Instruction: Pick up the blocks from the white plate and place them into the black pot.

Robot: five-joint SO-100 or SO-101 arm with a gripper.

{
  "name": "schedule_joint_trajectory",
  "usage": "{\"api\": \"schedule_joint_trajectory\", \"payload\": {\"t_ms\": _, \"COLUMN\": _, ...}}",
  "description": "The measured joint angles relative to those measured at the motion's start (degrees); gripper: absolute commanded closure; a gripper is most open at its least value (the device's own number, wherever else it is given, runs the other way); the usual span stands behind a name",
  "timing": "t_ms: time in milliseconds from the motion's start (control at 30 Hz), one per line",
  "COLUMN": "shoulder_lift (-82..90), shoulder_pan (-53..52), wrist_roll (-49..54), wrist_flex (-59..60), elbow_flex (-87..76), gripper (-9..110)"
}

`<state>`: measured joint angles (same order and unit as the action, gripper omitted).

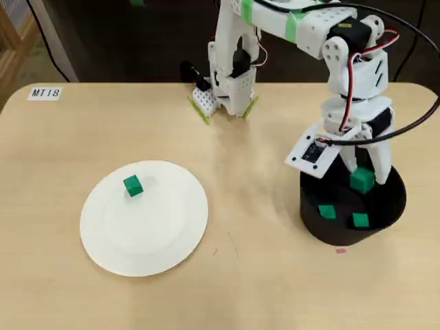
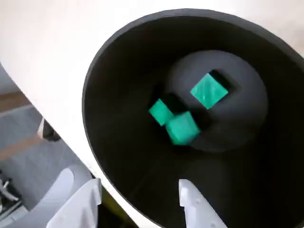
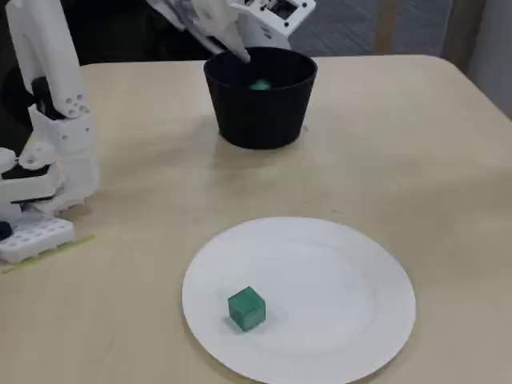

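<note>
label [image 1: 45, 93] — reads "MT18" | white tag on table [image 1: 261, 289] — far-left corner, overhead view

White printed arm [image 1: 344, 62], green tape bands, black and seemingly red cables.

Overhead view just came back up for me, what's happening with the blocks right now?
The arm's gripper is over the black pot, fingers apart at its rim. The wrist view shows three green blocks inside the pot: one lying apart, two close together, the nearer one blurred as if just dropped. One green block remains on the white plate, sitting alone toward its edge. Nothing is in the fingers at this moment.
</note>
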<state>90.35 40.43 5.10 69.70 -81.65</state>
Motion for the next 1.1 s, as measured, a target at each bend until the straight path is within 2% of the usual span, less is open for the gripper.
{"api": "schedule_joint_trajectory", "payload": {"t_ms": 67, "shoulder_lift": 0.0, "shoulder_pan": 0.0, "wrist_roll": -0.4, "wrist_flex": 0.0, "elbow_flex": 0.0, "gripper": 83}}
{"api": "schedule_joint_trajectory", "payload": {"t_ms": 200, "shoulder_lift": 0.0, "shoulder_pan": -0.4, "wrist_roll": -1.7, "wrist_flex": 0.6, "elbow_flex": 0.0, "gripper": 104}}
{"api": "schedule_joint_trajectory", "payload": {"t_ms": 467, "shoulder_lift": 1.8, "shoulder_pan": -11.9, "wrist_roll": -2.2, "wrist_flex": 2.3, "elbow_flex": 0.0, "gripper": 104}}
{"api": "schedule_joint_trajectory", "payload": {"t_ms": 633, "shoulder_lift": 3.7, "shoulder_pan": -27.7, "wrist_roll": -1.4, "wrist_flex": 1.9, "elbow_flex": 0.0, "gripper": 104}}
{"api": "schedule_joint_trajectory", "payload": {"t_ms": 867, "shoulder_lift": 4.0, "shoulder_pan": -55.4, "wrist_roll": -1.6, "wrist_flex": 2.9, "elbow_flex": 0.0, "gripper": 104}}
{"api": "schedule_joint_trajectory", "payload": {"t_ms": 1100, "shoulder_lift": 4.0, "shoulder_pan": -72.8, "wrist_roll": -5.7, "wrist_flex": 11.6, "elbow_flex": 0.0, "gripper": 104}}
